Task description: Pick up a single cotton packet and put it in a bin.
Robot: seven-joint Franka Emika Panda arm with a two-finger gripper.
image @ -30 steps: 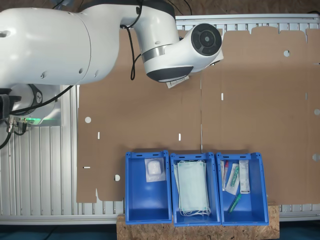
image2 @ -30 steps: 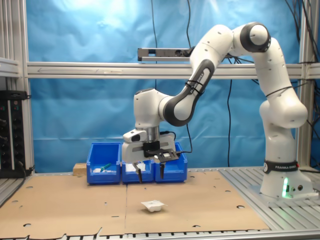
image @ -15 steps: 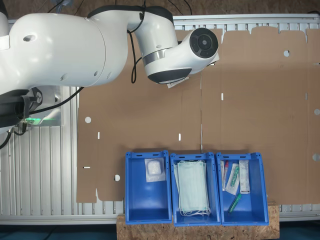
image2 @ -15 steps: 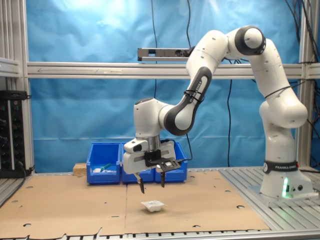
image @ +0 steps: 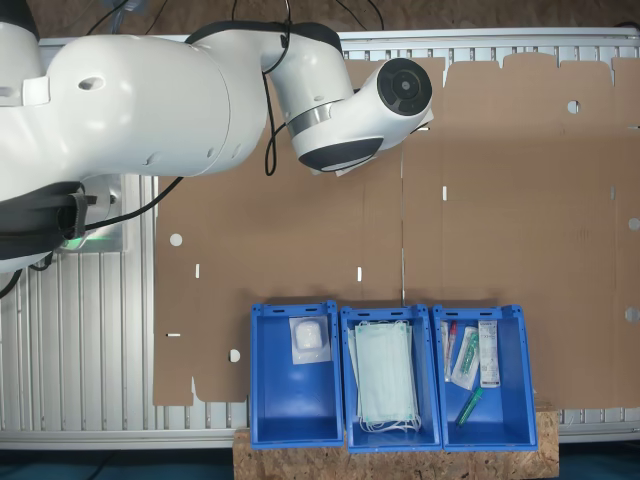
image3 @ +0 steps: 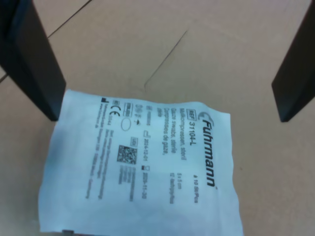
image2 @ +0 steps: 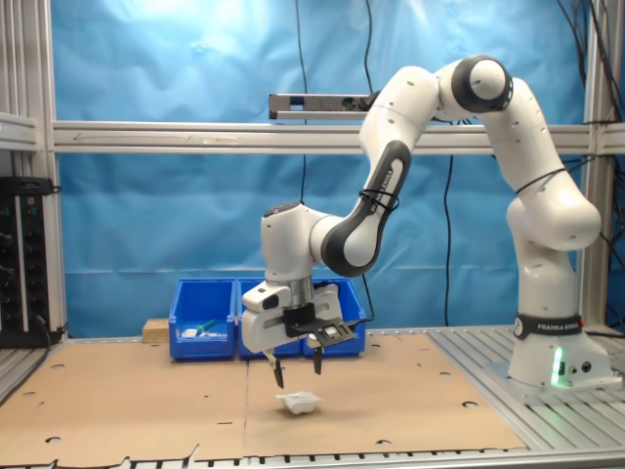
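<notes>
A cotton packet (image2: pixel 299 402), small, white and flat, lies on the brown cardboard in the second exterior view. My gripper (image2: pixel 296 369) hangs open just above it, with dark fingertips pointing down. In the wrist view the same packet (image3: pixel 142 167) lies printed side up between and below the two black fingers (image3: pixel 34 64), and the gripper (image3: pixel 170 117) holds nothing. The bin (image: pixel 295 410) at the first exterior view's left of the blue row holds another cotton packet (image: pixel 309 340). In the first exterior view the arm hides the packet on the cardboard.
Two more blue bins stand beside it: the middle one (image: pixel 432 420) holds pale green masks (image: pixel 385 375), the far one (image: pixel 520 420) holds long narrow packets (image: pixel 487 355). The row (image2: pixel 205 318) stands behind the gripper in the second exterior view. The arm's base (image2: pixel 552 362) stands on the metal table.
The gripper has come down over the last second. It now hangs right above the packet on the cardboard, which has not moved.
</notes>
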